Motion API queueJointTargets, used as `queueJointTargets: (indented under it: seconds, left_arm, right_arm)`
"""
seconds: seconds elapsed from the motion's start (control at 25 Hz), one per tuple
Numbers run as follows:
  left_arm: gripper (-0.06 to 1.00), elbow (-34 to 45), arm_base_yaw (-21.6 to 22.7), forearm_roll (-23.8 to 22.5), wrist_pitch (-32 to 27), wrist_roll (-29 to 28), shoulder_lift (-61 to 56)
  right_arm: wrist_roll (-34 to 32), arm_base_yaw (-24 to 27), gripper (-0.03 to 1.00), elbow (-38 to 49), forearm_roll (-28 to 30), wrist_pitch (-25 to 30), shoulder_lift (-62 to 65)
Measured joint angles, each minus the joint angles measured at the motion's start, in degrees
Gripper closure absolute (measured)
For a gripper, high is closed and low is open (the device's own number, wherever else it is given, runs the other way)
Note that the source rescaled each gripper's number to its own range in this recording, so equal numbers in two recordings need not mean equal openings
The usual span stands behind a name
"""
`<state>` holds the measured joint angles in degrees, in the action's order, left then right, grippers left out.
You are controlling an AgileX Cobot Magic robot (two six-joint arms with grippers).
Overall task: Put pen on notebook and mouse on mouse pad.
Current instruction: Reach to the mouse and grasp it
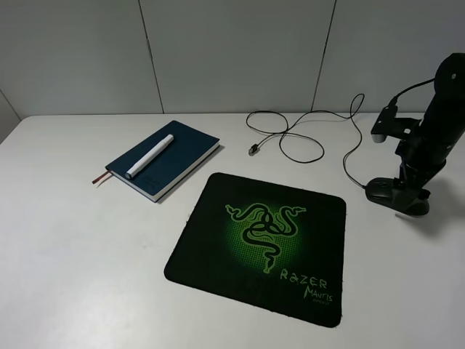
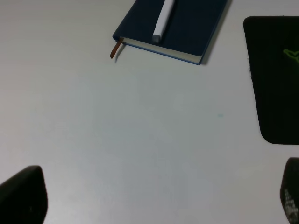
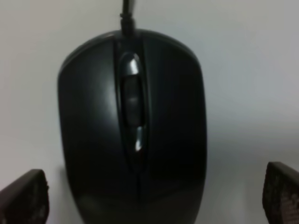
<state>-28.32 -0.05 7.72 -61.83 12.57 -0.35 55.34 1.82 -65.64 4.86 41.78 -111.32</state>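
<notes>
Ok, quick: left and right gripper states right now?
Left gripper: open, holding nothing.
Right gripper: open, straddling the mouse, not closed on it.

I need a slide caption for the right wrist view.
Open right end effector straddling the glossy black oval mouse on the white table.

Glossy black plastic mouse (image 3: 133, 126), matt cloth-like mouse pad (image 1: 218, 240), smooth white table (image 1: 73, 254).
</notes>
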Motion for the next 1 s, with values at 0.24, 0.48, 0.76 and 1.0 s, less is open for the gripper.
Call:
queueJointTargets:
  seconds: [0.24,0.48,0.76,1.0]
  left_arm:
    - [-0.05,0.0,0.0,0.0,0.0,0.0,0.0]
    - [-0.05,0.0,0.0,0.0,0.0,0.0,0.0]
    - [-0.05,0.0,0.0,0.0,0.0,0.0,0.0]
    - [-0.05,0.0,0.0,0.0,0.0,0.0,0.0]
  right_arm:
    - [0.0,0.0,-0.03,0.0,0.0,-2.0,-0.5]
    - [0.0,0.0,-0.03,0.0,0.0,-2.7,-2.4]
    - [0.0,0.0,-0.03,-0.1,0.1,-2.6,-3.6]
    - [-0.1,0.0,0.93,-0.2,-0.1,-2.2,-3.7]
